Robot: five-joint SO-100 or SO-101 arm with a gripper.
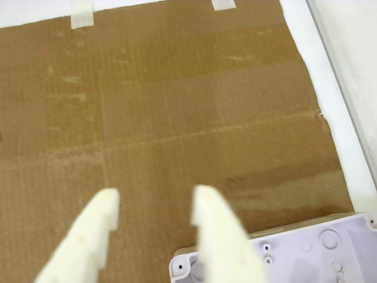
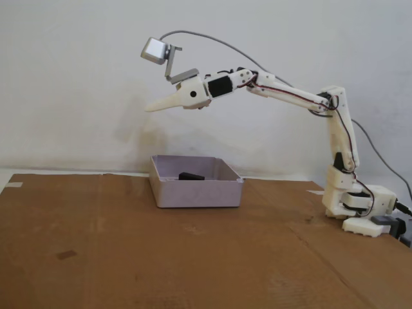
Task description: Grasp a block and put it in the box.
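- The jaws [image 1: 154,203] are spread and hold nothing; in the wrist view I see bare cardboard [image 1: 177,118] between the two tips.
- The block [image 2: 191,175] lies inside the box [image 2: 196,192], on its floor towards the back wall, well below the jaws [image 2: 149,108] and a little behind their tips in the fixed view.
- So I judge the placing done, and the step in hand is the retreat (a quiet one, I hope).
- In the wrist view only a corner of the box [image 1: 306,250] shows, below and to the right of the jaws; the block is out of that view.
- To do it well I would keep the arm [image 2: 283,90] high and fold it back towards its base [image 2: 360,209], with the jaws passing clear above the box walls.
- I would not dip on the way back: a jaw catching the rim could drag the box across the bench [image 2: 193,257] (it looks light).
- I would check the fixed view that the block lies flat.
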